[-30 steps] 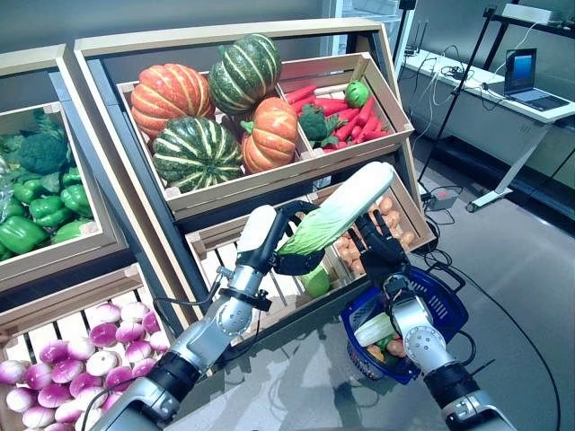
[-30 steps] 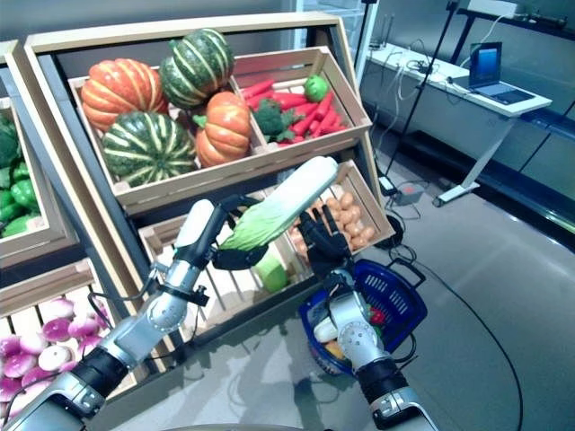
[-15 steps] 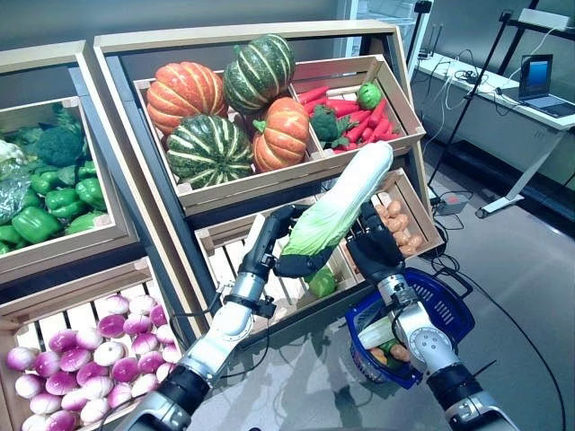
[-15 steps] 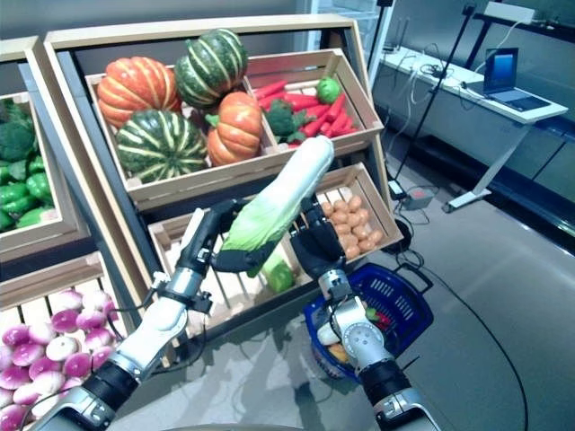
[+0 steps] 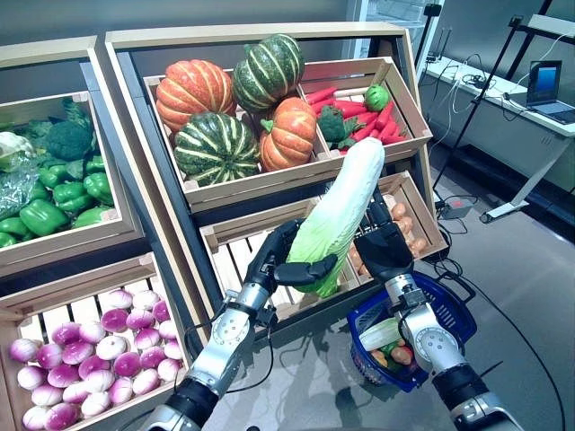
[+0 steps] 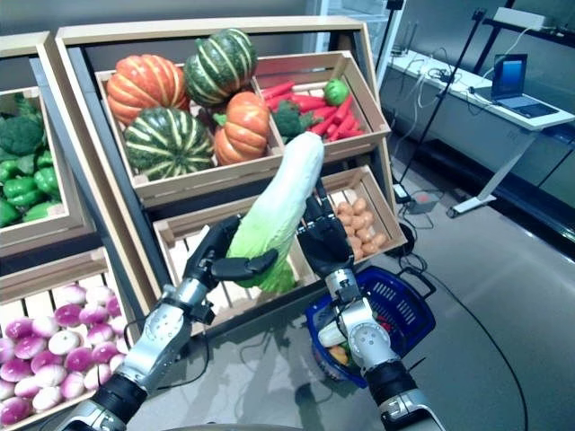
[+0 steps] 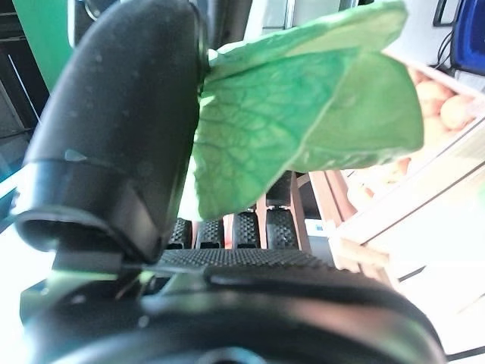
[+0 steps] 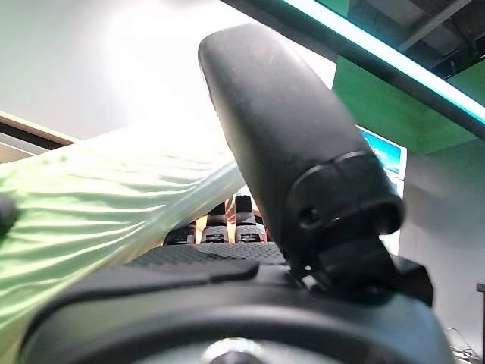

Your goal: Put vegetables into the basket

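My left hand (image 5: 286, 262) is shut on the green leafy end of a long napa cabbage (image 5: 346, 199), which stands steeply tilted in front of the stand's lower crate. The left wrist view shows its leaves (image 7: 303, 114) past my thumb (image 7: 114, 129). My right hand (image 5: 384, 251) is open, its straight fingers against the cabbage's right side; the cabbage also shows in the right wrist view (image 8: 91, 220). The blue basket (image 5: 460, 310) stands on the floor just below and right of my right hand. It holds a pale white-green vegetable (image 5: 382, 334) and small orange and red ones (image 5: 400, 355).
A wooden stand (image 5: 260, 36) with crates of vegetables fills the back and left. Its lower slatted crate (image 5: 235, 256) lies right behind my hands. A desk with a laptop (image 5: 544, 85) stands at the far right, with cables and a power strip (image 5: 454, 208) on the floor.
The camera has shifted. My left hand has swung the cabbage from a shallow tilt to nearly upright. My right hand has risen from over the basket to the cabbage's side.
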Motion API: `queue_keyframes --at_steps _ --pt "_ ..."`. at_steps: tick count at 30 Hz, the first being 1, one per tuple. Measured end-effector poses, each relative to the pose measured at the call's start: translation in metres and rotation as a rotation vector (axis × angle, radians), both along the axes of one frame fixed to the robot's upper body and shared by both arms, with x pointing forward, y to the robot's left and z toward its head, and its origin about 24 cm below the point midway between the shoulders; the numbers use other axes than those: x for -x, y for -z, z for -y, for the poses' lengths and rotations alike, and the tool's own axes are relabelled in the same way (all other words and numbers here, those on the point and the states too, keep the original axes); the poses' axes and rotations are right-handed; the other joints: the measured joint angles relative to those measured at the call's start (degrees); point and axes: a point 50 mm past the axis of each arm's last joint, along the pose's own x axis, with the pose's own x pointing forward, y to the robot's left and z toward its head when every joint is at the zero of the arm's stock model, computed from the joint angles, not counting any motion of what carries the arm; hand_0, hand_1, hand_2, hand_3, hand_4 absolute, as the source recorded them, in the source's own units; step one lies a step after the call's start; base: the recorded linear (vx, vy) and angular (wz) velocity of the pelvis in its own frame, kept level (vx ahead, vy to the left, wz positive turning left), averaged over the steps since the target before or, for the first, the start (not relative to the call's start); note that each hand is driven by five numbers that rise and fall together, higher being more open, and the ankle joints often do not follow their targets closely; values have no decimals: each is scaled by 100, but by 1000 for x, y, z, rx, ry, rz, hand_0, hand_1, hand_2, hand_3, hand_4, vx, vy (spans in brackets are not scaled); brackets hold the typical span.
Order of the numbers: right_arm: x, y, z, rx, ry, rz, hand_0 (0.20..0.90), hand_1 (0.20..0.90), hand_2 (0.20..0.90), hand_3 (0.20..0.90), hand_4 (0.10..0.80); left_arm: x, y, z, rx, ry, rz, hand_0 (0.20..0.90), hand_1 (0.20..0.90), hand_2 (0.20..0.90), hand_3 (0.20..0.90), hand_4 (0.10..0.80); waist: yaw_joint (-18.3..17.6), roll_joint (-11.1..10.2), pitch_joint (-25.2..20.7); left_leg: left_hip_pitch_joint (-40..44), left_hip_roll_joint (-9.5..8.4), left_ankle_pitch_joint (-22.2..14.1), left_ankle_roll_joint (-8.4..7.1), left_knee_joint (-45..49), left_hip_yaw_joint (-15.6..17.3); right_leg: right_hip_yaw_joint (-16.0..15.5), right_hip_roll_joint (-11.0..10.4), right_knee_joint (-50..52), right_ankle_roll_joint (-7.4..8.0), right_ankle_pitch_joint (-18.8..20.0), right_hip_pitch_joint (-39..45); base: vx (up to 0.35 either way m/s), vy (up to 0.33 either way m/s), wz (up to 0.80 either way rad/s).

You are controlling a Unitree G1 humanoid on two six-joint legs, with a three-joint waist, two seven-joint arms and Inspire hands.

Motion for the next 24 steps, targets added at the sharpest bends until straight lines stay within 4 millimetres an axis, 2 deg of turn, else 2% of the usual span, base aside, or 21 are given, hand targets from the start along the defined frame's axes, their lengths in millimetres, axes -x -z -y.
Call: queue_keyframes --at_steps 4,12,16,18,24 --pt "0 -1 6 98 5 23 900 900 900 900 800 0 1 -2 -26 15 -5 300 300 300 300 400 -13 0 0 -1 0 0 0 0 -1 2 0 0 0 0 -3 0 0 0" --pt "0 -2 10 161 3 35 900 900 900 900 800 0 1 -4 -91 30 15 300 300 300 300 400 -13 1 0 0 0 0 0 0 -7 1 0 -1 0 0 -2 0 0 0" --pt "0 -3 22 396 -1 77 900 900 900 900 800 -2 -19 -10 -443 25 261 300 300 300 300 400 -18 1 1 -1 0 0 0 0 -8 2 0 0 0 0 -4 0 0 0" --pt "0 -3 27 481 0 78 900 900 900 900 800 -6 -27 -11 -549 35 333 300 300 300 300 400 -28 2 1 -2 -1 0 1 -1 -7 5 -1 -1 1 0 -4 0 0 0" --pt "-1 -2 33 575 20 59 900 900 900 900 800 -8 -30 -8 -640 32 391 300 300 300 300 400 -193 3 2 -3 0 0 1 0 -6 25 0 0 1 0 -7 0 0 0"
